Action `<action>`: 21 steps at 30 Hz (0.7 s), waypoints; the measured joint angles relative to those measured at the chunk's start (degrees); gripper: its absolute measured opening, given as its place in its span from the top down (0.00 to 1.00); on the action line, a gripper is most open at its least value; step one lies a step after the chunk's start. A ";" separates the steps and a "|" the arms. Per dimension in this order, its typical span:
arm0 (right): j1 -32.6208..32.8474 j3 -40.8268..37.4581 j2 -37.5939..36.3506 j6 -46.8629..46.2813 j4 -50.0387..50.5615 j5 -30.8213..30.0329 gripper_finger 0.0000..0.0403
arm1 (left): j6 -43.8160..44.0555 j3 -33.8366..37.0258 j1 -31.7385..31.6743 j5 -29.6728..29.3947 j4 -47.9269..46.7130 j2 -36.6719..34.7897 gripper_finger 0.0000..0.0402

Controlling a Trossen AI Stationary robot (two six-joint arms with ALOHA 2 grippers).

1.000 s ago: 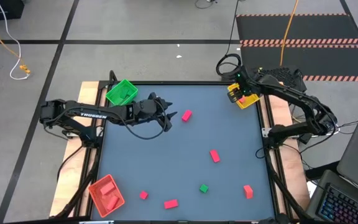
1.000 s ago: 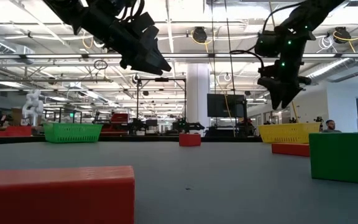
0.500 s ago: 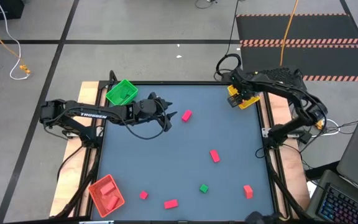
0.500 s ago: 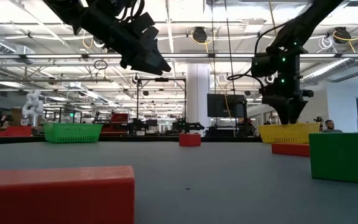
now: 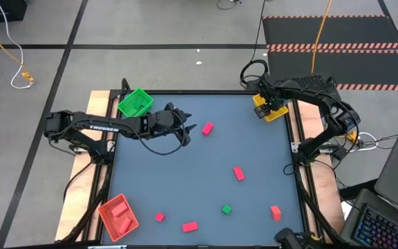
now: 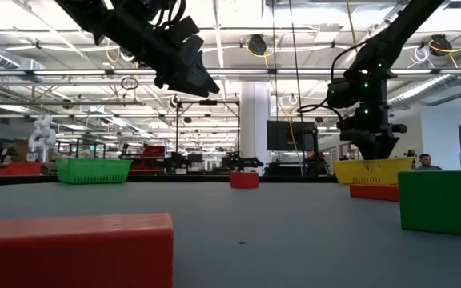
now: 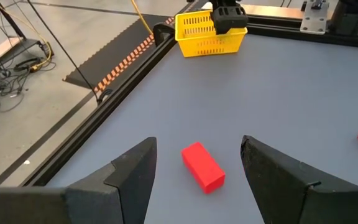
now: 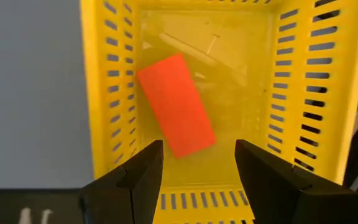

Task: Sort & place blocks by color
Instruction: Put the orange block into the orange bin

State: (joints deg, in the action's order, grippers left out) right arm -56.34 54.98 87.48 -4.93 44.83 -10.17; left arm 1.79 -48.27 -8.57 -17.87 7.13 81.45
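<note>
Grey surface point(image 5: 185, 173) seen from above: left tool point(image 5: 193, 128) hangs beside a pink-red block point(image 5: 207, 127); right tool point(image 5: 267, 105) sits over the yellow tray point(image 5: 276, 114) at the far right corner. Green tray point(image 5: 135, 102) stands at the far left corner, red tray point(image 5: 119, 214) at the near left with blocks inside. Loose blocks lie mid-surface point(image 5: 238, 173) and along the near edge, among them one green cube point(image 5: 226, 209).

Low view: both tools are raised above the surface; the right one is just over the yellow tray's rim.

Left wrist view: fingers point(image 7: 129, 177) stand apart, empty, with the red block between them on the surface.

Right wrist view: fingers point(image 8: 143, 174) stand apart, empty, above an orange-red bar point(image 8: 176, 104) lying inside the yellow tray.
</note>
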 joint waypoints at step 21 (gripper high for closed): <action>-0.58 -4.37 0.00 2.67 -7.40 1.37 0.55 | 0.02 -0.02 -0.01 -0.02 -0.08 -0.02 0.42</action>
State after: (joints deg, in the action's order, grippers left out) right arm -56.93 50.61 87.48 -2.25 37.43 -8.80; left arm 1.80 -48.29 -8.58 -17.89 7.05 81.43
